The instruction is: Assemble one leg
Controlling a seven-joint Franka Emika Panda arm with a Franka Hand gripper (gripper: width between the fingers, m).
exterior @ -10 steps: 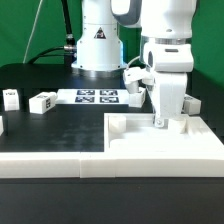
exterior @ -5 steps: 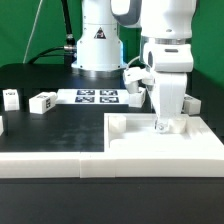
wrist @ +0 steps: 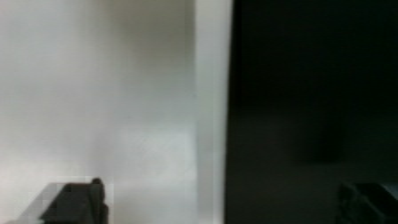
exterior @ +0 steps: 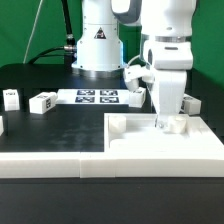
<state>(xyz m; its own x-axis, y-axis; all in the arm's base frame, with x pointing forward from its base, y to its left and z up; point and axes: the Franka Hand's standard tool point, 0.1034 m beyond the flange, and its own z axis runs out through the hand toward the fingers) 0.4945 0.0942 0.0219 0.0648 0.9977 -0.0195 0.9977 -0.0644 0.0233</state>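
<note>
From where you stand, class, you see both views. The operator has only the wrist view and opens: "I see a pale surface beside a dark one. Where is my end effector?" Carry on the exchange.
Observer: Your end effector sits low at the big white tray, by its far rim, toward the exterior view's right.
Operator: Any legs in sight?
Observer: A first leg and a second leg lie on the black table toward the exterior view's left, apart from the end effector.
Operator: What lies between?
Observer: The marker board, flat on the table.
</note>
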